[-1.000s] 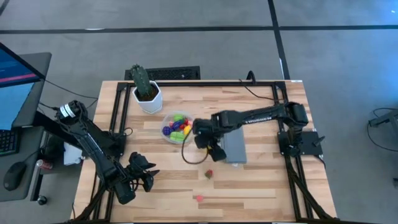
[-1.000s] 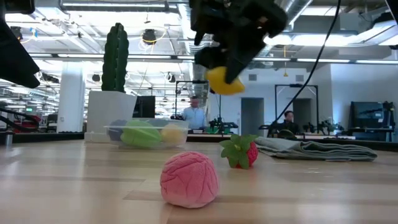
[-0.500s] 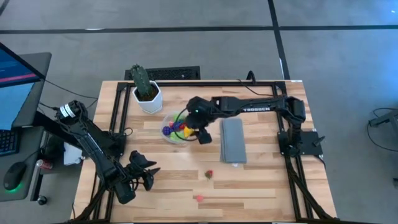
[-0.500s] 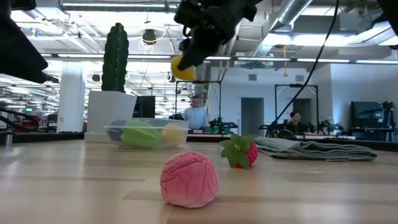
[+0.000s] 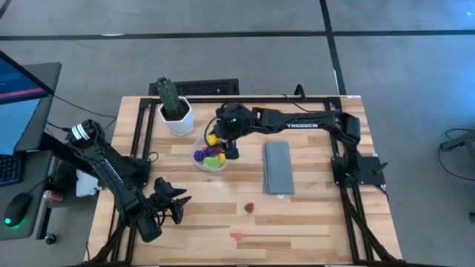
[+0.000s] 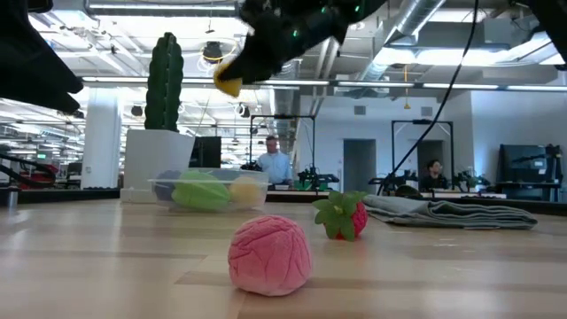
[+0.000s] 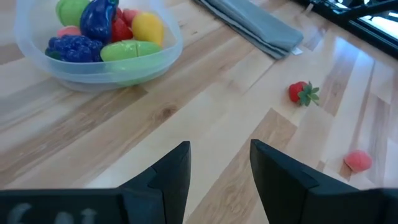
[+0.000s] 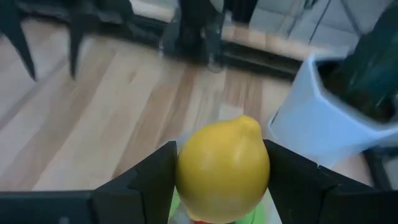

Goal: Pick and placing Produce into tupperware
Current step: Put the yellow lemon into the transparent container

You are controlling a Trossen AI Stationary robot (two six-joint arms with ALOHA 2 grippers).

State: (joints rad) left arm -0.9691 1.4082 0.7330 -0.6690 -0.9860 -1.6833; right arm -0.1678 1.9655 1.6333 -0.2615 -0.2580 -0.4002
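**Worktop** (image 5: 312, 222): pale wooden slats inside a black frame.

**Container:** small round clear plastic tupperware bowl (image 5: 200, 165), standing near the white plant pot with the tall green cactus (image 5: 174, 108). Already holds toy produce: a purple grape bunch (image 7: 74, 48), a blue piece, red, yellow and green pieces.

**Item in hand:** small yellow toy lemon (image 8: 222, 167), clamped between the jaws of the right gripper (image 5: 217, 140), which stand part-closed against its two sides. In the high view the gripper hangs over the bowl's far rim; in the low view the lemon (image 6: 229, 81) rides well above the bowl.

**Left gripper** (image 7: 217, 163): parked low over the near-left worktop, jaws slightly apart and holding nothing.

**Still loose on the worktop:** a red toy strawberry with green leaves (image 5: 250, 208) and a pink rounded toy piece (image 5: 237, 236), both well apart from the bowl. A flat grey folded cloth (image 5: 278, 167) lies to the bowl's right.

**Handling note (judgement):** the step is the drop. Centre the lemon over the bowl's middle, not its rim, and lower it near the heap before parting the jaws; a round piece let go from height could bounce off the produce and roll out. Keep clear of the cactus pot close by.
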